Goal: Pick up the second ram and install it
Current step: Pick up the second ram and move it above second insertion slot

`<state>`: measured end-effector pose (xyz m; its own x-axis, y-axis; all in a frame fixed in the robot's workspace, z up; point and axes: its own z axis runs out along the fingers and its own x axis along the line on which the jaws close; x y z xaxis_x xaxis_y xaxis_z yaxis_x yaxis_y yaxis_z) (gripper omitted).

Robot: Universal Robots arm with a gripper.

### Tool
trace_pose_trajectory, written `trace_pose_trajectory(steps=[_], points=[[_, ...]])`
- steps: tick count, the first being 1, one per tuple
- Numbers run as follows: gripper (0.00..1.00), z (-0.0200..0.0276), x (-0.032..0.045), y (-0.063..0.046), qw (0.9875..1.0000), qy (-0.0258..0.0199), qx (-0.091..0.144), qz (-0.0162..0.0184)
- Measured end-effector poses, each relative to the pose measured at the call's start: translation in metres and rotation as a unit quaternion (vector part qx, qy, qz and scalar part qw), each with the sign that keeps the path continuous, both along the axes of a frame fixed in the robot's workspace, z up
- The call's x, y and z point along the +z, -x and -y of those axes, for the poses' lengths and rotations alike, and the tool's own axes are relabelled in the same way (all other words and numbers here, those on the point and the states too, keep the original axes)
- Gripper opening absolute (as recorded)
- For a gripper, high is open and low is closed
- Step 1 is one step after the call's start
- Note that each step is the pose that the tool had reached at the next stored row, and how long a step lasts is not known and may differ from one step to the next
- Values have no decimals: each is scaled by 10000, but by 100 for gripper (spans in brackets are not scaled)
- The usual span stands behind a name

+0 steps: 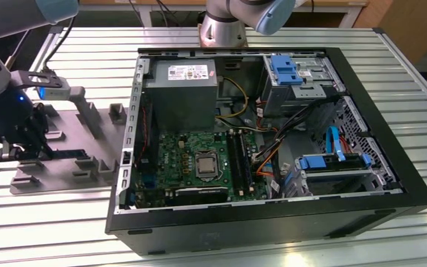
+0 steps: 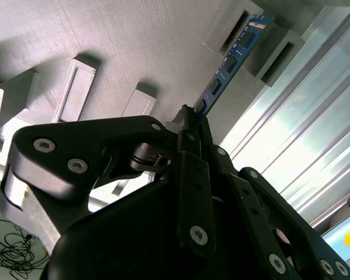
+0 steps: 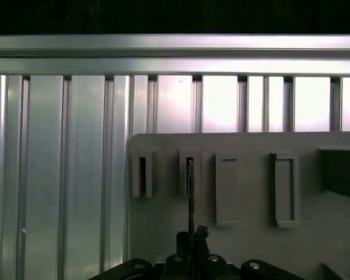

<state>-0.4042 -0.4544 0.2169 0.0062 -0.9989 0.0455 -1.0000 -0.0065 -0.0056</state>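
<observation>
Grey tray (image 2: 134,35); second ram (image 2: 227,64) on edge, lengthwise away from hand (image 2: 192,119) tight on it.

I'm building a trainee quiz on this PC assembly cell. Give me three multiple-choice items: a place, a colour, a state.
1. Where is the thin blue memory stick? A motherboard slot; B above the grey slotted holder plate; C power supply.
2. Colour of the plastic drive latches in the black computer case? A blue; B red; C yellow.
3. The black pincer is: A wide open; B shut on a cable; C shut on the stick.
B: its far end is free above the holder plate. A: the latches show blue. C: the stick emerges between its closed jaws.
</observation>
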Motion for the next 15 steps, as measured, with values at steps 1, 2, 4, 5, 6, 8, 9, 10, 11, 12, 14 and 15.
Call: trace_pose_trajectory(steps=[1,2,4,5,6,8,9,10,11,12,14,15], points=[[14,0,63,0,10000,6,0,0],[14,0,75,0,10000,6,0,0],[14,0,76,0,10000,6,0,0],[14,0,76,0,10000,6,0,0],[14,0,76,0,10000,6,0,0],[14,0,76,0,10000,6,0,0],[14,0,78,0,10000,6,0,0],[14,0,82,0,10000,6,0,-1],[14,0,88,0,10000,7,0,-2],[14,0,94,0,10000,7,0,-2],[14,0,113,0,10000,6,0,-1],[14,0,122,0,10000,6,0,0]])
